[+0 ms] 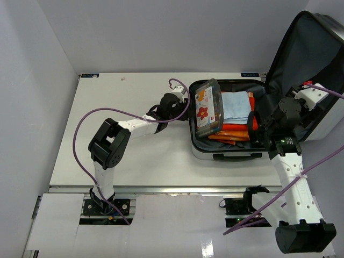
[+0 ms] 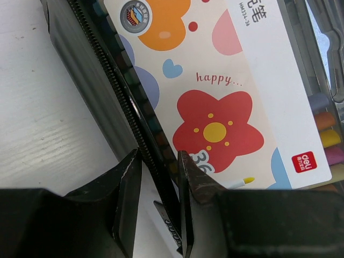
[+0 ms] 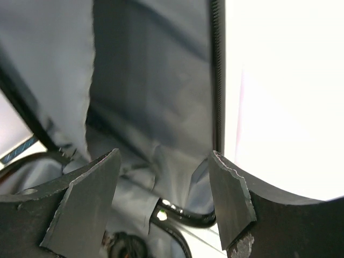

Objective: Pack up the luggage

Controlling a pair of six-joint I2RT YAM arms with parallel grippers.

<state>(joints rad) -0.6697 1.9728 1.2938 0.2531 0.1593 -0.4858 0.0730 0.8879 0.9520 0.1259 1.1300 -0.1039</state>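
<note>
Bearing the luggage [image 1: 207, 152], a white table [image 1: 118, 91] (grey walls [image 1: 161, 32]).

luggage [image 1: 204, 153] sits at the far right of the table, opened: the base shell lies flat, pale outside with a black handle on its near wall, and is partly filled. The lid [image 1: 309, 54] stands raised off the base's right edge, tilted back to the right, with dark grey fabric lining facing left and pale outer shell showing at the right edge. A black zipper rim [image 2: 121, 102] runs round the base opening; the lining [image 3: 150, 80] hangs slack, in folds, inside the lid.
</note>
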